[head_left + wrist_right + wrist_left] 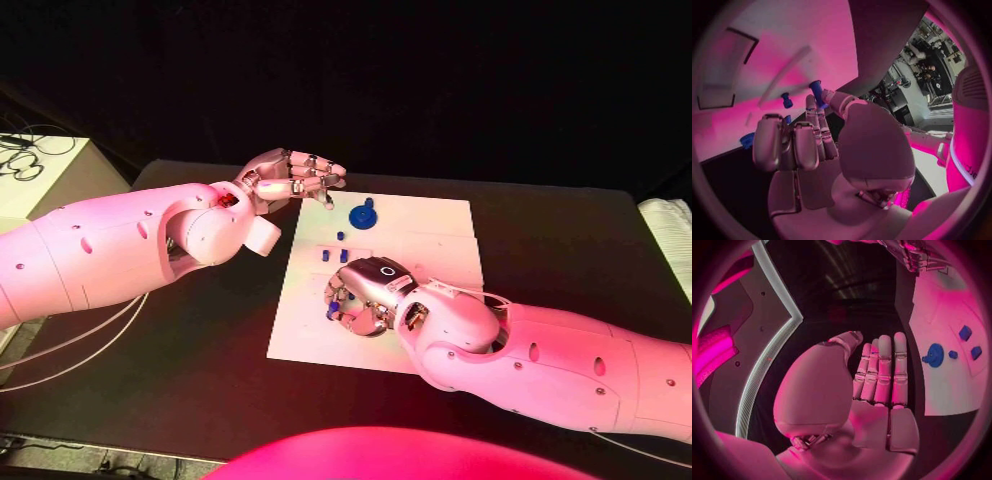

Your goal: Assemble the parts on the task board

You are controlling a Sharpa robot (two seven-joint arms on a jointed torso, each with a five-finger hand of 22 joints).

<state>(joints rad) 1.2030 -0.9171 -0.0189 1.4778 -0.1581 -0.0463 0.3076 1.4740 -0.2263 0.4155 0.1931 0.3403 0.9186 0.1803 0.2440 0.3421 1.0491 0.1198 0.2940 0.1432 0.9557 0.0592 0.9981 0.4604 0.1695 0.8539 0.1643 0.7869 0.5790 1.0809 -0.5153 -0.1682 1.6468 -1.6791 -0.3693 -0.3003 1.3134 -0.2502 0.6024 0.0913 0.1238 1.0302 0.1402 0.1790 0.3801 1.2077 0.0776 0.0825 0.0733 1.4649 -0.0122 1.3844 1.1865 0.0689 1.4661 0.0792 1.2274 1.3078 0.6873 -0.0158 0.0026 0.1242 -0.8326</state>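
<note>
Left hand (pixel 296 177) is raised off the far left corner of the white board (pixel 433 235), over the black table (pixel 562 240). In the left wrist view its fingers (pixel 882 370) are straight and side by side, thumb off to one side, nothing in them, not touching anything. Right hand (pixel 368 295) is over the near left part of the board, palm down, fingers curled toward the surface. In the right wrist view a small blue peg (pixel 816 91) sits right at the tips of the thumb and one finger (pixel 812 107); looks like a pinch, but I can't tell for sure whether it's actually gripped. A second blue peg (pixel 786 100) stands on the board just beyond those fingers, apart from them. Round blue disc with a knob (pixel 364 214) lies near the board's far left corner, close to the left hand but clear of it. Three small blue blocks (pixel 333 256) sit on the board between the disc and the right hand. More blue shows under the right hand's fingers; shape unclear.
</note>
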